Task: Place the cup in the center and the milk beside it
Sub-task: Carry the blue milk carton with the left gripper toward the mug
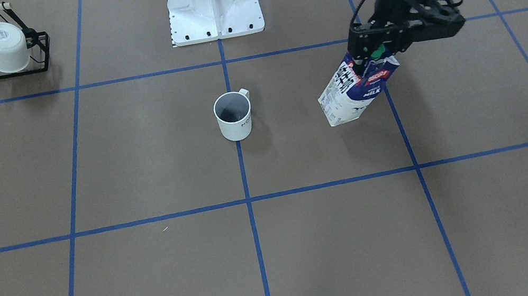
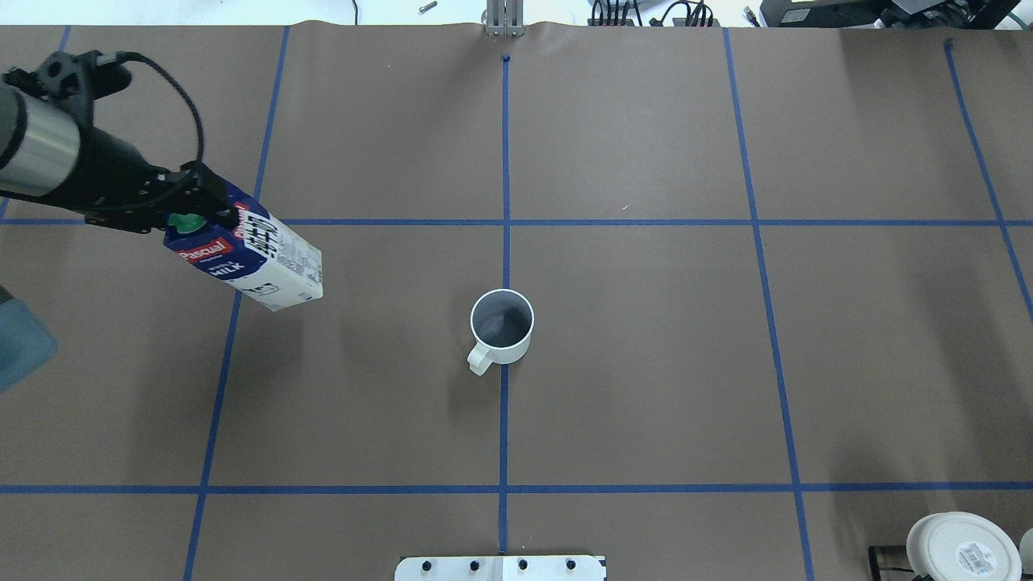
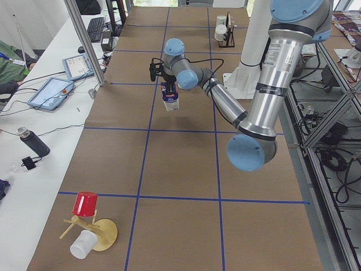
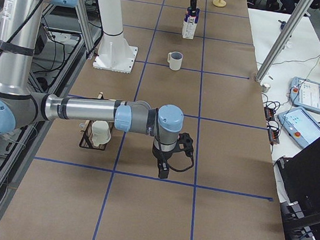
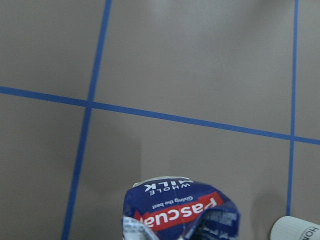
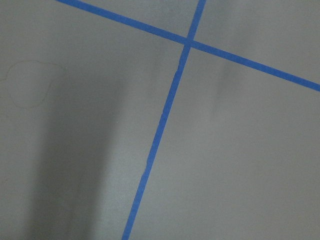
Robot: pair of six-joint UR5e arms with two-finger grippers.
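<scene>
We seem to be in a robotics lab: tape-gridded table (image 1: 138, 163), big robot arm (image 3: 282, 68), control tablets (image 4: 307, 92) at three o'clock.

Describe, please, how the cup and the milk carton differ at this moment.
The cup stands free on the central blue line; the milk carton is gripped at its top by the left end effector, apparently lifted off the table. The cup is round, white and handled; the carton is boxy, navy above and white below. Both carry printed lettering.
</scene>
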